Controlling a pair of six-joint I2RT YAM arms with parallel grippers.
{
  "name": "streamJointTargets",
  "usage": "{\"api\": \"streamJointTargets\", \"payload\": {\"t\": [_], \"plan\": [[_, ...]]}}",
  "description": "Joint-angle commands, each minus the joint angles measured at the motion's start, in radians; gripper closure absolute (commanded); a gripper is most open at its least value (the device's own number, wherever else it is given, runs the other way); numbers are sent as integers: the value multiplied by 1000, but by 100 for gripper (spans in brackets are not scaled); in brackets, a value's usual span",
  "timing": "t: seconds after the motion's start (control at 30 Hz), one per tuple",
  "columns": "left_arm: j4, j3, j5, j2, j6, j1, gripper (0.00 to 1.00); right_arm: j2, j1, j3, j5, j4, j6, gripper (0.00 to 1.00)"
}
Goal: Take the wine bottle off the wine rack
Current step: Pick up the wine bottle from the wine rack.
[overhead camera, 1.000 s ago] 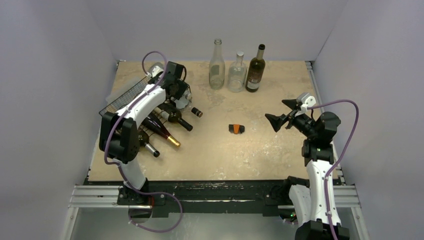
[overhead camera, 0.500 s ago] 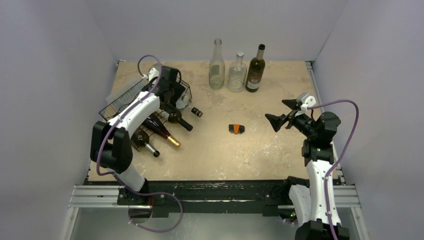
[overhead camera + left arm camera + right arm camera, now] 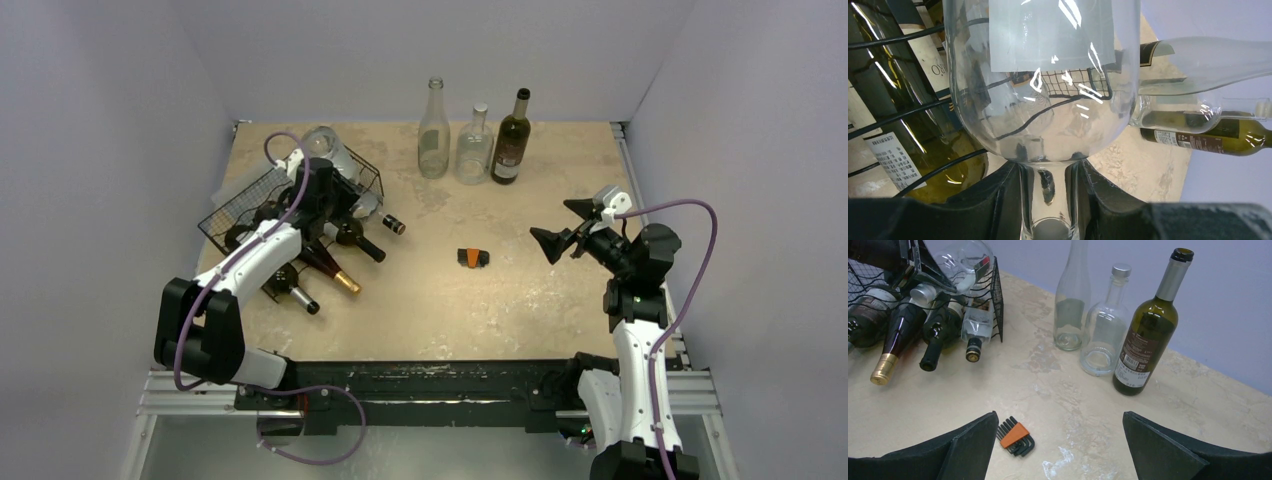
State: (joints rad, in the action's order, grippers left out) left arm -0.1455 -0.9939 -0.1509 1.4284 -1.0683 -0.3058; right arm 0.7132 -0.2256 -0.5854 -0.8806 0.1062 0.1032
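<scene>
Two risks we see: left jaws clamp the clear wine bottle (image 3: 1040,100) by its neck, body tilted above the wine rack (image 3: 245,198); smooth glass could slip or snag wire. Right jaws gape, empty.

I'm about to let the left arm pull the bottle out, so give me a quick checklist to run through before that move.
1. Grip: left gripper shut on the neck of the clear bottle, ok.
2. Release: clear bottle free of the wine rack wires, cannot tell.
3. Other arm: right gripper open, apart from the rack, ok.
4. Set-down: bare table in front of the rack, ok.
5. Path: hex key set lies mid-table, apart from the rack, ok.
</scene>
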Motion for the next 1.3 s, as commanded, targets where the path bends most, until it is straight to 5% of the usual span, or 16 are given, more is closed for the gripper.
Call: {"api": "streamJointTargets", "payload": {"t": [0.0,0.5,1.27], "plan": [[321,-15,80,-80,150,-3,100,-6,-6,-1,12,39,-14,1],[360,14,29,-171,370,-3,100,-7,-6,1,9,41,-18,1],[291,42,73,-291,471,-3,100,-5,-6,5,5,48,-19,1]]}}
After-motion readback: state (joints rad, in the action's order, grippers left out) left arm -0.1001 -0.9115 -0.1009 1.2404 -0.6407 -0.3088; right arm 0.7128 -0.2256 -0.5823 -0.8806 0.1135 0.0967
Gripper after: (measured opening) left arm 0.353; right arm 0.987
